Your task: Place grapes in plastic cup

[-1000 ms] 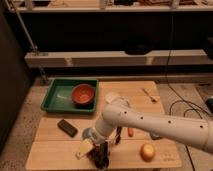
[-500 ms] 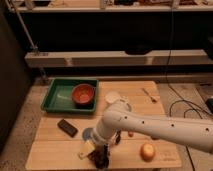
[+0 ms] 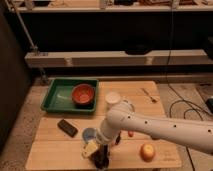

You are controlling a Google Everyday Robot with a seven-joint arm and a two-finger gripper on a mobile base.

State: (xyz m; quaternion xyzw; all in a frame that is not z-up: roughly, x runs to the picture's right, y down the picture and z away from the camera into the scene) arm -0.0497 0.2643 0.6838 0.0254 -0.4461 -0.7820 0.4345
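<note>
While the white arm (image 3: 150, 127) is reaching down from the right across the wooden table (image 3: 55, 150), the gripper (image 3: 102, 153) is hanging low at the table's front edge, its jaws standing spread apart rather than clamped. Directly beneath it the grapes (image 3: 100, 164) are lying as a dark clump on the wood, partly hidden by the gripper. Whether it is touching them cannot be told. Just up and to the left of the gripper the plastic cup (image 3: 90, 134) is standing upright, light blue, close beside the arm's wrist. Farther left a black object (image 3: 67, 127) is lying on the boards. To the right a small red item (image 3: 131, 133) is peeking out beside the arm, and a yellow-orange fruit (image 3: 147, 151) is sitting near the front right corner. Toward the back a white cup (image 3: 113, 98) is standing beside a green tray (image 3: 52, 102), which is holding an orange-red bowl (image 3: 83, 93). A utensil (image 3: 148, 95) is lying at the back right.
</note>
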